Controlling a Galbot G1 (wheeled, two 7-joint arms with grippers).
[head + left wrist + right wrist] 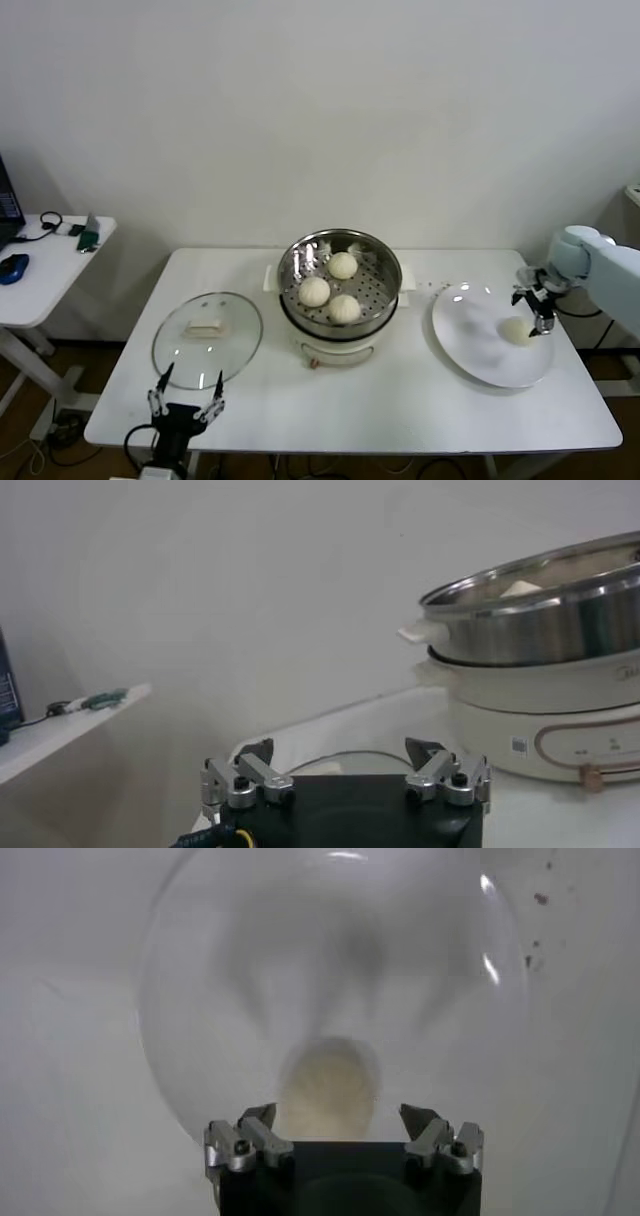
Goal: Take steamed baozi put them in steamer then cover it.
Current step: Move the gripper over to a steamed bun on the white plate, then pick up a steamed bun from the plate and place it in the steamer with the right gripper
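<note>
Nearest: my left gripper (186, 397), fingers spread and empty, parked at the table's front edge just below the glass cover (207, 338), which lies flat on the white table (400, 410), handle up.

Centre: steamer (340, 285) on its white base, uncovered, with three steamed baozi (314, 291) on the perforated tray. Loading looks three-quarters done.

Right: white plate (480, 345) carrying the fourth baozi (515, 330). My right gripper (539, 312), fingers wide apart, is poised directly over it, nothing yet gripped.

Left to do: seat this last bun, then fit the cover.

Far left: side table (45, 270) with mouse and oddments, well apart; nothing blocks either path.
</note>
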